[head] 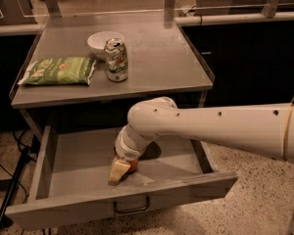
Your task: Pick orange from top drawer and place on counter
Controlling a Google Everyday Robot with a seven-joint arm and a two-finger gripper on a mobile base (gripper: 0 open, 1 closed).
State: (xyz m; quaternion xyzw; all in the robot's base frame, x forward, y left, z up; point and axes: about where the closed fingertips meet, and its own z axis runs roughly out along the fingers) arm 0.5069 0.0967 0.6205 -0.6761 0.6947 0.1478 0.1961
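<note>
Counter [157, 58] up top holds a can [116, 60], bowl [100, 40] and chip bag [59, 71]. My claw [121, 171] is low in the open drawer [78, 155], right against the orange [133, 166] to grab it. Can't tell if it's clamped.

Matt plastic pincer [119, 170] in metal drawer [77, 156]

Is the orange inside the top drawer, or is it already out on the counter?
Inside. The orange is low within the open top drawer, with the claw down beside it. It is not on the counter.
</note>
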